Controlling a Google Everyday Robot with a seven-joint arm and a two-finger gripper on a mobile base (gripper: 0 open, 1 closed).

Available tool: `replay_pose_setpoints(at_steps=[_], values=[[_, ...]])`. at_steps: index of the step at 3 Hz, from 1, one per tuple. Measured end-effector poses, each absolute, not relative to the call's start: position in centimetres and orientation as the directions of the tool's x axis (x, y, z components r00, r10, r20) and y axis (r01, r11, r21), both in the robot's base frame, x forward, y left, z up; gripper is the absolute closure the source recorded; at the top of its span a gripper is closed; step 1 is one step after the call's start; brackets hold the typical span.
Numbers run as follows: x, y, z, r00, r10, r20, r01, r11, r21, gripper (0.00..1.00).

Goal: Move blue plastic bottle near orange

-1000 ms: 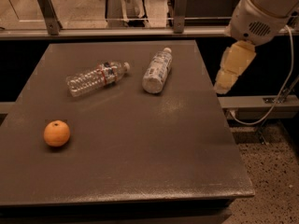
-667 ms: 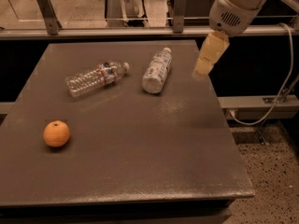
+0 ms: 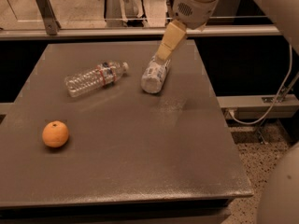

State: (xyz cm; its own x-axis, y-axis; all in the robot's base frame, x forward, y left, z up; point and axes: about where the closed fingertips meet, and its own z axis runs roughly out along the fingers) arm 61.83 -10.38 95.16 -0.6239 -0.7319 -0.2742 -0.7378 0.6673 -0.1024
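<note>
The blue plastic bottle (image 3: 154, 75) lies on its side on the dark table (image 3: 140, 143), toward the back middle, its wide pale label facing up. The gripper (image 3: 164, 53) hangs from the arm at the top of the view, right above the bottle's far end, which it hides. The orange (image 3: 55, 134) sits near the table's front left, well apart from the bottle.
A slimmer clear ribbed bottle (image 3: 95, 78) with a red-edged label lies on its side left of the blue bottle. A rail (image 3: 93, 31) runs behind the table. A white cable (image 3: 280, 97) hangs at the right, over speckled floor (image 3: 252, 171).
The arm has swung left from beyond the table's right edge, and the gripper now sits over the blue bottle's far end. The bottles and the orange have not moved.
</note>
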Motion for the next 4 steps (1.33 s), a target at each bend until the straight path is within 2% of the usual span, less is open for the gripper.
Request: replay_pose_setpoints(at_steps=[1,4], values=[[63.4,-8.9,93.9,-0.748,-0.603,-0.279,-0.618,0.785,-0.039,0.00],[65.7,-6.9,91.7,-0.840,-0.467,-0.277,-0.498,0.866,0.052,0.00]])
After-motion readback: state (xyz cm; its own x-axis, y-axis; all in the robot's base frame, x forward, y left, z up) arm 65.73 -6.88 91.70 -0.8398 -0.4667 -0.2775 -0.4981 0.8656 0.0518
